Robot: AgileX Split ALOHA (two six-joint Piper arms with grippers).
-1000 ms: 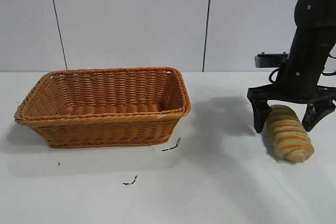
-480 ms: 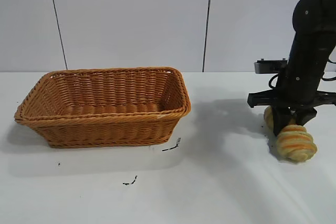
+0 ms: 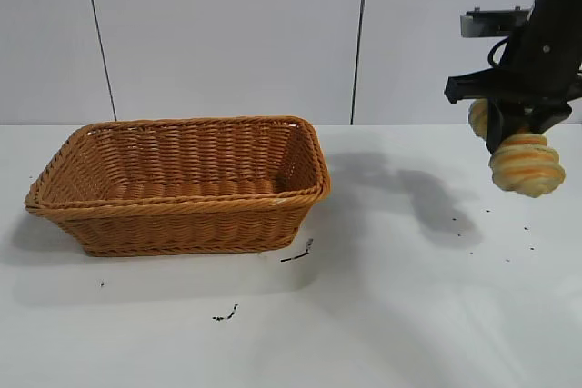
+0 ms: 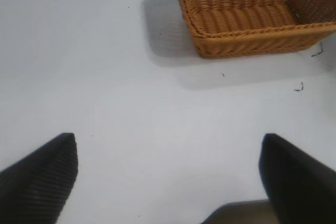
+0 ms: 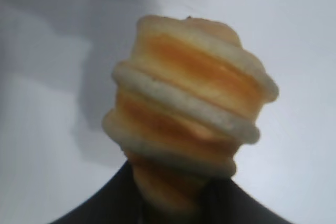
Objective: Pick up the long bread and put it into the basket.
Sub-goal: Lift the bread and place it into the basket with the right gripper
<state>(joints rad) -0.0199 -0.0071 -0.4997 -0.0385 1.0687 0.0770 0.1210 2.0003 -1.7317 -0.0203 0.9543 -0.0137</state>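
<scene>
Long bread, tan-yellow ridged loaf with orange-brown stripes point(image 3: 525, 163), clamped in the right end effector point(image 3: 512, 124), above the white bench point(image 3: 391, 315).
Its long axis tilts, near end lower and toward the exterior camera, far end behind the fingers. Loaf is well right of the orange-brown woven wicker basket point(image 3: 182, 217). Left end effector point(image 4: 168, 169) is spread wide, above bare bench near the basket.

white table point(image 3: 382, 315) — dark specks point(image 3: 297, 253) | grey panelled wall point(image 3: 227, 34)
</scene>
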